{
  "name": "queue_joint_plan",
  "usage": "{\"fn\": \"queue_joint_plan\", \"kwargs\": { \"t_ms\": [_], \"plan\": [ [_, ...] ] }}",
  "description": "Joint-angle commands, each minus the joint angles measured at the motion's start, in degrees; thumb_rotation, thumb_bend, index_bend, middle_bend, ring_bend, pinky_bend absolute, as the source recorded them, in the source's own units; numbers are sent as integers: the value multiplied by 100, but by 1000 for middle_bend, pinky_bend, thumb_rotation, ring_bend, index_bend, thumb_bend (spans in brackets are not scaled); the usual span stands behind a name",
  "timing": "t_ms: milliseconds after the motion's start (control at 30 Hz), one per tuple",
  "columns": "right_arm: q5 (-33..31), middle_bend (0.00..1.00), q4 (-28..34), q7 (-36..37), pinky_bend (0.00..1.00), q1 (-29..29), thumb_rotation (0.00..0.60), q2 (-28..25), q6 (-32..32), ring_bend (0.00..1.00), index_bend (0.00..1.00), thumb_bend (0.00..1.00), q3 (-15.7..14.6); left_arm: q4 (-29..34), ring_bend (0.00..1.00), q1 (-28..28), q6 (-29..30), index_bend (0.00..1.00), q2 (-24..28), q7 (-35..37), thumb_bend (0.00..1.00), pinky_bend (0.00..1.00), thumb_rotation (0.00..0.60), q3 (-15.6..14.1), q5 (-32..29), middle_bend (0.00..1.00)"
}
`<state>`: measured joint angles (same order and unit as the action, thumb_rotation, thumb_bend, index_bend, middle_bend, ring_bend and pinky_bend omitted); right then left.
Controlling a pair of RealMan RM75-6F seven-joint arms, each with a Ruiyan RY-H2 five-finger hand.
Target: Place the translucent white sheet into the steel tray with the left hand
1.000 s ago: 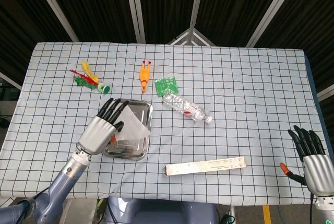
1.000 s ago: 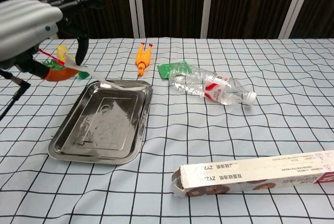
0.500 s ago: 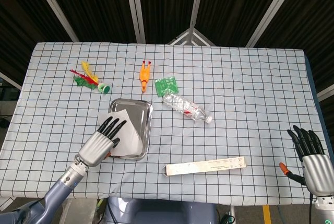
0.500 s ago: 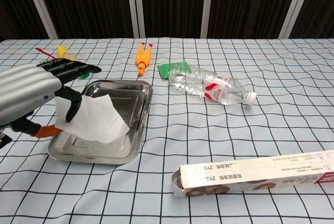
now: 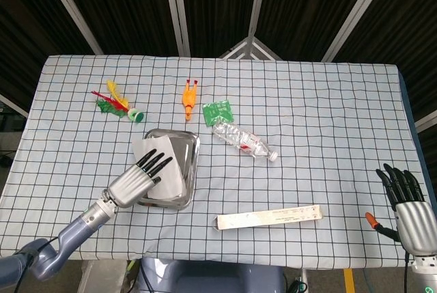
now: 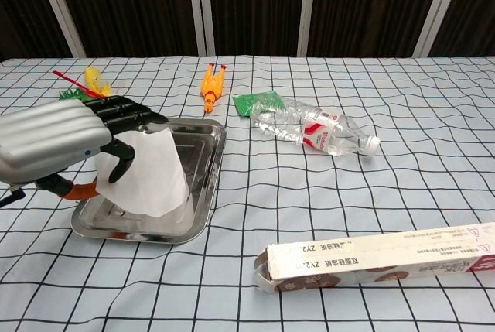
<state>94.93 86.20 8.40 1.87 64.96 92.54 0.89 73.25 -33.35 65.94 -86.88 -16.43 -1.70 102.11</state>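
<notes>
The steel tray [image 5: 190, 170] [image 6: 207, 185] lies left of the table's centre. My left hand [image 5: 140, 177] [image 6: 62, 142] hovers over the tray's left part and pinches the translucent white sheet [image 5: 162, 161] [image 6: 157, 173] between thumb and fingers. The sheet hangs down from the hand, and its lower edge reaches the tray floor. It hides much of the tray's inside in both views. My right hand [image 5: 406, 201] hovers over the table's near right corner with fingers spread and nothing in it; the chest view does not show it.
Beyond the tray lie an orange rubber chicken [image 5: 189, 98], a green packet [image 5: 218, 112] and a plastic bottle [image 5: 244, 143]. A feather toy [image 5: 111, 100] and a small ring [image 5: 136, 115] sit far left. A long cardboard box [image 5: 268, 218] lies near the front edge.
My left hand has come down and drawn back over the tray's left side. The sheet went from held high above the tray to hanging down into it. The right hand stayed still.
</notes>
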Motion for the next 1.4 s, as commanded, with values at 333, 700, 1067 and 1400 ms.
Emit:
{"fn": "queue_joint_plan", "kwargs": {
  "t_ms": [333,700,1067,1400],
  "plan": [
    [-9,0,5,-1,0,-4,600,0,-1,0,0,290,1,-243,0,-316,136,564,-239,319,443,0,600,-147,402,20],
    [-7,0,-5,29,0,-10,600,-3,10,0,0,291,-1,-495,0,-355,273,522,-47,456,433,0,600,-345,556,3],
    [-1,0,12,-27,0,-4,600,12,-4,0,0,291,-3,-675,0,-304,402,4,112,550,36,0,600,-358,448,0],
    [-1,0,0,-18,0,-8,600,15,12,0,0,290,4,-65,0,-362,-24,0,817,920,265,0,600,-407,49,0]
  ]
}}
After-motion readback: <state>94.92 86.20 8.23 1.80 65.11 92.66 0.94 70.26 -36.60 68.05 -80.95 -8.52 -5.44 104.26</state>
